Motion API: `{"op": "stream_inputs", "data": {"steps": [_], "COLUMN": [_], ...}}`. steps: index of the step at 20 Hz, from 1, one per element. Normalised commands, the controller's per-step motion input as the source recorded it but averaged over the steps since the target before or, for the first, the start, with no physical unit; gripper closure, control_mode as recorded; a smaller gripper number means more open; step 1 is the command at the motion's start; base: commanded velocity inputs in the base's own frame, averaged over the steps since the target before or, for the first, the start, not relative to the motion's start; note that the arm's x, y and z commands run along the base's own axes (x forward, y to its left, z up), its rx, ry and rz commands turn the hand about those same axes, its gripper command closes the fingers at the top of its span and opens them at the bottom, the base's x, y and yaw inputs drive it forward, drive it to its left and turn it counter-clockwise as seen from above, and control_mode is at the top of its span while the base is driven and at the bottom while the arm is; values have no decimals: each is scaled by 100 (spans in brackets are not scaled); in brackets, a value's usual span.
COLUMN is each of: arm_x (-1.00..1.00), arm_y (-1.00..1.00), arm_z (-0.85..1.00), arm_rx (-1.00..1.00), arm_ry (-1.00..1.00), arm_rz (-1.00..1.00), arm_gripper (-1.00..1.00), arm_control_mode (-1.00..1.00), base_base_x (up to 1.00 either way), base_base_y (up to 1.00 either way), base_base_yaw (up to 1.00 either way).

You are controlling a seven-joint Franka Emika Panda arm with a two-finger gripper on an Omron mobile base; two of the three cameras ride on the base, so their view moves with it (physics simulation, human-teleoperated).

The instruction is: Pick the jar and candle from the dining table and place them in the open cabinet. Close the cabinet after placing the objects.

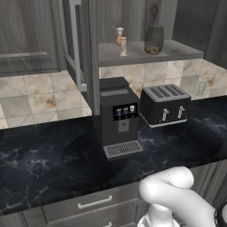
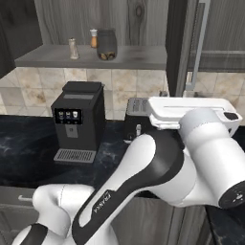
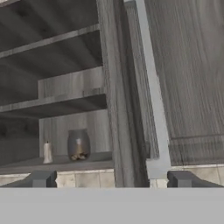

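Jar (image 3: 78, 145) and candle (image 3: 47, 152) seemingly on cabinet (image 3: 65, 162) shelf

Cabinet shelf (image 3: 61, 164) is sitting ahead of the claw (image 3: 111, 179), off toward its left finger. Jar (image 3: 78, 145) and candle (image 3: 47, 152) are standing upright on it, just beside each other, candle farther out from the claw. A small orange pale-topped item (image 1: 119, 36) is standing behind the candle. Below, black marble counter (image 1: 48, 155) is carrying a coffee machine (image 1: 117, 116) and toaster (image 1: 166, 104), side by side.
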Motion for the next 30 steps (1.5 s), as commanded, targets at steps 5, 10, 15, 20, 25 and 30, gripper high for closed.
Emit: {"op": "stream_inputs", "data": {"steps": [5,10,15,20,25,30], "arm_x": [53,15,0,7,30,34], "arm_y": [-35,-36,48,98,98,98], "arm_z": [-1,0,-1,0,0,0], "arm_rx": [0,0,0,-3,-2,-4], "arm_ry": [0,-6,0,0,0,0], "arm_rz": [1,8,12,4,-2,-1], "arm_gripper": [-100,-100,-100,-100,-100,-100], "arm_control_mode": [-100,-100,-100,-100,-100,-100], "base_base_x": [0,0,0,0,0,0], "base_base_y": [0,0,0,0,0,0], "base_base_yaw": [0,0,0,0,0,0]}}
